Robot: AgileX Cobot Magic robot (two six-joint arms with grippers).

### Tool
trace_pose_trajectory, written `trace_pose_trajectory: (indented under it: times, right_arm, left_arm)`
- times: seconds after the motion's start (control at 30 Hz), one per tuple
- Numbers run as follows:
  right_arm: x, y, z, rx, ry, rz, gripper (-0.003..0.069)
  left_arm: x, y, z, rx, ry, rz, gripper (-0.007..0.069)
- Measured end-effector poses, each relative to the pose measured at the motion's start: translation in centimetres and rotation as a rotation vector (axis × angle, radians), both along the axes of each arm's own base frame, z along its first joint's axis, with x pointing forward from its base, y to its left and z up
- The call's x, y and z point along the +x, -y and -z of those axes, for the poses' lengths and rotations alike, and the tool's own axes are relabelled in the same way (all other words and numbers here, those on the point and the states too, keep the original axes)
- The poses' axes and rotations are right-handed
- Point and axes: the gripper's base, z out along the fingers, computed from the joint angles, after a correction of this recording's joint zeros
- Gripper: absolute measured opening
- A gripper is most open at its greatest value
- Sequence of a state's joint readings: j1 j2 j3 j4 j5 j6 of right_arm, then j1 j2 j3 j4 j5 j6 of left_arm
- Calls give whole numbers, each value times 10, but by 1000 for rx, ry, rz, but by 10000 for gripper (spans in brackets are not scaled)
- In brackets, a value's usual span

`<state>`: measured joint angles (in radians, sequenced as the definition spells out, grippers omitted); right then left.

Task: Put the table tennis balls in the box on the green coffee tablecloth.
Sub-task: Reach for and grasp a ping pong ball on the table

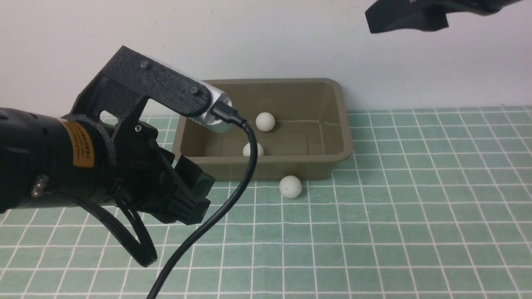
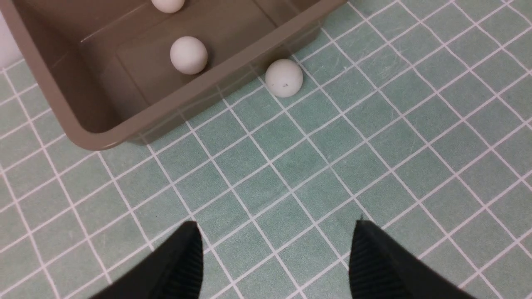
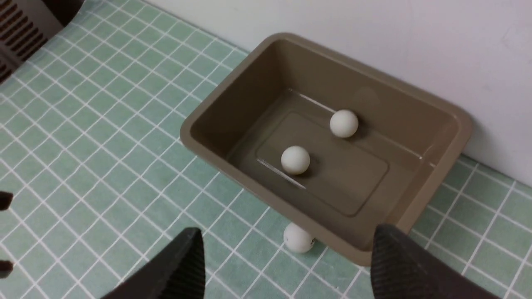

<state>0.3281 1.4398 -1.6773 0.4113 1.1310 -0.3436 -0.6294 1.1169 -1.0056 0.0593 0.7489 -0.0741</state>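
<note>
Two white table tennis balls (image 1: pixel 265 121) (image 1: pixel 249 149) lie inside the olive-brown box (image 1: pixel 332 158), which stands on the green coffee tablecloth (image 1: pixel 415 216). A third ball (image 1: pixel 290 186) rests on the cloth against the box's near wall. My left gripper (image 2: pixel 276 226) is open and empty, high over the cloth, to the left of and nearer than that ball (image 2: pixel 284 77). My right gripper (image 3: pixel 287 230) hangs high, to the right of the box (image 3: pixel 449 166), open, with nothing between its fingers. From up there I see both inner balls (image 3: pixel 344 123) (image 3: pixel 295 160) and the outer one (image 3: pixel 298 240).
A white wall (image 1: pixel 266 41) rises directly behind the box. A black cable (image 1: pixel 232 199) from the left wrist camera loops in front of the box's left half. Part of the right gripper (image 1: pixel 407 18) shows at the top right of the front view.
</note>
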Motion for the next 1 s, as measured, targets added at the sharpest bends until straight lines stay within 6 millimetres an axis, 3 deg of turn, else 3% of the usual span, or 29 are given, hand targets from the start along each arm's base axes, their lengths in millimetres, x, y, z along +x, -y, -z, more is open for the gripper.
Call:
trace_pose_trajectory:
  times: [0.33,0.47,0.67,0.87,1.0]
  right_arm:
    - [-2,-2,0,-1,-8,-39,478]
    - [-8,2,-4,-15,16,-29,442]
    - [-40,22,-29,-42,83,57,367]
    - [-79,37,-45,-20,66,108,352]
    - [-85,32,-31,30,-8,64,352]
  left_arm:
    - [0,0,0,1,0,0,426]
    - [0,0,0,1,0,0,426]
    - [0,0,0,0,1,0,426]
    - [0,0,0,0,1,0,426]
    - [0,0,0,0,1,0,426]
